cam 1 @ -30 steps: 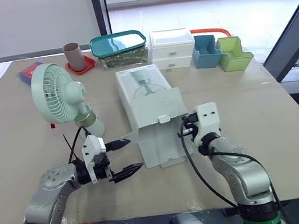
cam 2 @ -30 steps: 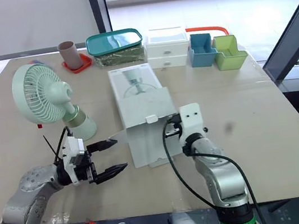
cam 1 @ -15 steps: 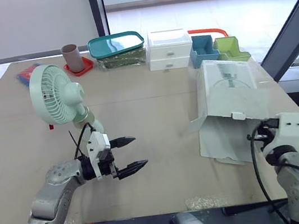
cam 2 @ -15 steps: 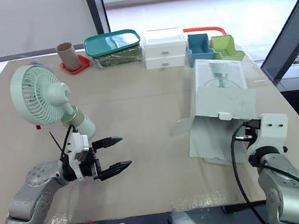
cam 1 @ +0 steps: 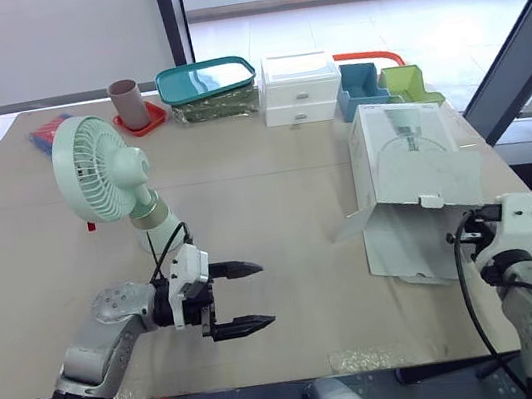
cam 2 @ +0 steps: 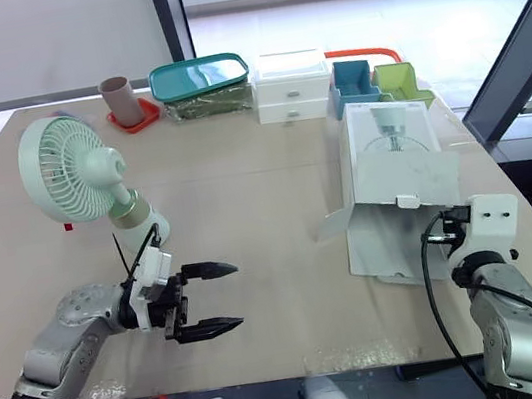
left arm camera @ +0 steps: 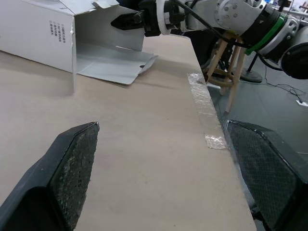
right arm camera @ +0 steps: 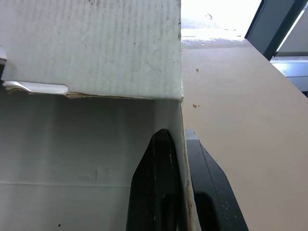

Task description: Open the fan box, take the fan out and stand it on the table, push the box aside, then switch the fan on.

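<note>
The mint desk fan [cam 1: 100,175] stands upright at ten o'clock on the table [cam 1: 274,188]. The opened fan box [cam 1: 408,167] lies at three o'clock, its thin cardboard side wall pinched between the right gripper's [right arm camera: 177,144] closed fingers. The left gripper [cam 1: 260,291] hangs wide open at seven o'clock. The fan looks light and top-heavy, so I would brace its base and press the switch gently.

Fan [cam 1: 99,170], just beyond left gripper [cam 1: 260,291]: pale mint green. Gripper fingers black. Fan box [cam 1: 412,161] at right gripper [right arm camera: 175,144]: white, grey fan print. Table [cam 1: 266,199]: tan. Far beyond: teal lid [cam 1: 209,75], blue bin [cam 1: 362,91], lime bin [cam 1: 412,87].
</note>
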You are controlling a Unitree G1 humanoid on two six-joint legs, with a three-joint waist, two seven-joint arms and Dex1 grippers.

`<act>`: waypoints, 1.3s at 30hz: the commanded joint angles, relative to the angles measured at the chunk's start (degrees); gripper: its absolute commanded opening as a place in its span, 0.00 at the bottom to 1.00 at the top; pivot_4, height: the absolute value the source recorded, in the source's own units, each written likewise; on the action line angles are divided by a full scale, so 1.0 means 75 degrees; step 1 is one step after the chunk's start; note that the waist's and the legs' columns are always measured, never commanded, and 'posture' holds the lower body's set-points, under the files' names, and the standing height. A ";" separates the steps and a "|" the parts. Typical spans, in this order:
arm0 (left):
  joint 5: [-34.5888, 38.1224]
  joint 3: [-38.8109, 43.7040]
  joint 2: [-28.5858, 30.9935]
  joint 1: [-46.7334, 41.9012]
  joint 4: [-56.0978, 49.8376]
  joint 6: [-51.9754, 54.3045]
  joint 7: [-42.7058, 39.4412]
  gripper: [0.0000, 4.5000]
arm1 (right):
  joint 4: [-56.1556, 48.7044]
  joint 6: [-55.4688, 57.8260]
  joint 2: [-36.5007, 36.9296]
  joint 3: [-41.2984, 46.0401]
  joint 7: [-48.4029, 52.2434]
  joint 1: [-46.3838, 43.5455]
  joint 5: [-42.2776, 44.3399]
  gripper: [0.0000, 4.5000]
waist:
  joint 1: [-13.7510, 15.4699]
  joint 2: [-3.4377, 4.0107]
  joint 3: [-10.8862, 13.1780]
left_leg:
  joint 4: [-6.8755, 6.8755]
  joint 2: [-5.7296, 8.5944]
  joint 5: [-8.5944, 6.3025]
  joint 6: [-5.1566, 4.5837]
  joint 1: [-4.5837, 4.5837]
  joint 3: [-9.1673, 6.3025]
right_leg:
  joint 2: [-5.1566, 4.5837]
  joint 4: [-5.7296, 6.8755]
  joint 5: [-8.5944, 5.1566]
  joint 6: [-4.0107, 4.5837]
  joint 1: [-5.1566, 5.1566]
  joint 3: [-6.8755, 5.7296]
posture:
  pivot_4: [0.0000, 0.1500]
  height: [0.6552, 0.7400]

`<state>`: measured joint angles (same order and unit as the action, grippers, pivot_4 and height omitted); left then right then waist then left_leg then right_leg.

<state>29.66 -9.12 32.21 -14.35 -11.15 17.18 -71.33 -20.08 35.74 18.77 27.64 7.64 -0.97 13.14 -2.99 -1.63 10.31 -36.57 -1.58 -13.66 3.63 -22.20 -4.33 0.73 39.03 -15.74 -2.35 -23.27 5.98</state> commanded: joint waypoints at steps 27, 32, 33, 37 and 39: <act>-0.0145 0.0299 -0.0316 -0.0221 0.0158 -0.0095 0.0788 1.00 | 0.0045 -0.4507 0.1532 0.1576 0.5424 0.3861 0.1602 0.99 | 0.0011 0.0025 -0.0007 | -0.0006 0.0005 -0.0019 -0.0033 0.0015 0.0044 | -0.0003 -0.0002 -0.0021 -0.0029 0.0013 0.0042 | 1.00 1.00; -0.0112 0.0405 -0.0357 -0.0086 0.0127 -0.0024 0.1127 1.00 | -0.0764 -0.4410 0.2058 0.1346 0.6345 0.4102 0.2409 0.99 | -0.0007 0.0026 -0.0007 | -0.0009 0.0002 -0.0019 -0.0033 0.0016 0.0051 | 0.0000 -0.0001 -0.0016 -0.0028 0.0014 0.0050 | 1.00 1.00; -0.0129 0.0396 -0.0346 -0.0059 0.0125 -0.0040 0.1155 1.00 | -0.0994 -0.4316 0.2201 0.1170 0.6509 0.4133 0.2508 0.99 | -0.0005 0.0025 -0.0008 | -0.0009 0.0002 -0.0019 -0.0033 0.0015 0.0053 | 0.0001 0.0000 -0.0016 -0.0029 0.0017 0.0052 | 1.00 1.00; -0.0182 0.0396 -0.0335 -0.0032 0.0125 -0.0106 0.1252 1.00 | -0.1613 -0.4039 0.2588 0.0136 0.6634 0.3819 0.2443 0.99 | 0.0008 0.0020 -0.0006 | -0.0010 0.0001 -0.0018 -0.0032 0.0019 0.0046 | 0.0003 0.0000 -0.0017 -0.0030 0.0020 0.0046 | 1.00 1.00; -0.0179 0.0452 -0.0367 -0.0021 0.0117 -0.0102 0.1370 1.00 | -0.1743 -0.3832 0.2613 -0.0457 0.6480 0.3435 0.2384 0.99 | 0.0034 0.0017 -0.0005 | -0.0013 0.0003 -0.0019 -0.0032 0.0018 0.0044 | 0.0001 0.0000 -0.0017 -0.0031 0.0020 0.0045 | 1.00 1.00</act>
<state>28.02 -7.21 29.65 -14.44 -8.02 16.74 -61.74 -30.87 5.87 37.93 26.57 57.04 26.02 30.75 -2.73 -1.51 10.27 -36.68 -1.54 -13.80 3.39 -22.08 -4.00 0.72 39.03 -15.87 -2.59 -23.12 6.32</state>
